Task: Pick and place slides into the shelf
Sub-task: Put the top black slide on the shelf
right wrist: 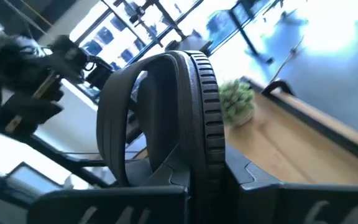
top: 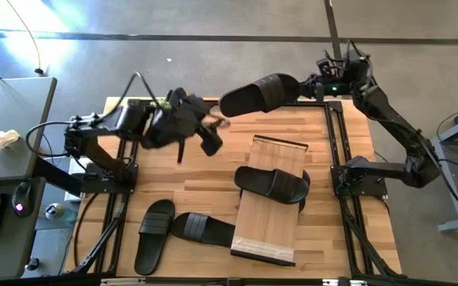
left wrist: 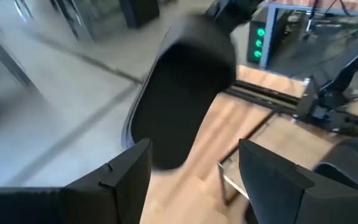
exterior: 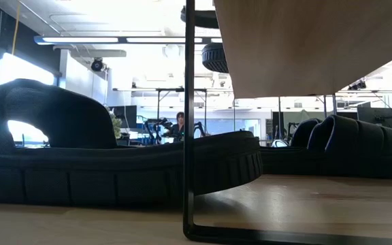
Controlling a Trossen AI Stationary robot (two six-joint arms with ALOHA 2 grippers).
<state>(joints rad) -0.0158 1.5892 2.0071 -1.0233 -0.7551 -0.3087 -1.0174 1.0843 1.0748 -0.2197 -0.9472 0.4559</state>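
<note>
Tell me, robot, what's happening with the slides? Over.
Right gripper shut on lifted slide at far table edge. Left gripper open nearby. One slide on shelf, another under its top board.

High: I look straight down on the table (top: pixel 213 179) | Low: level, close beside a slide (exterior: pixel 114 167) | Wrists: both share the lifted slide (left wrist: pixel 182 87)

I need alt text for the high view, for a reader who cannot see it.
Seen from above, the right gripper holds a black slide over the table's far edge, facing the open left gripper. One slide lies across the wooden shelf, another under its top board; two more rest on the table.
</note>
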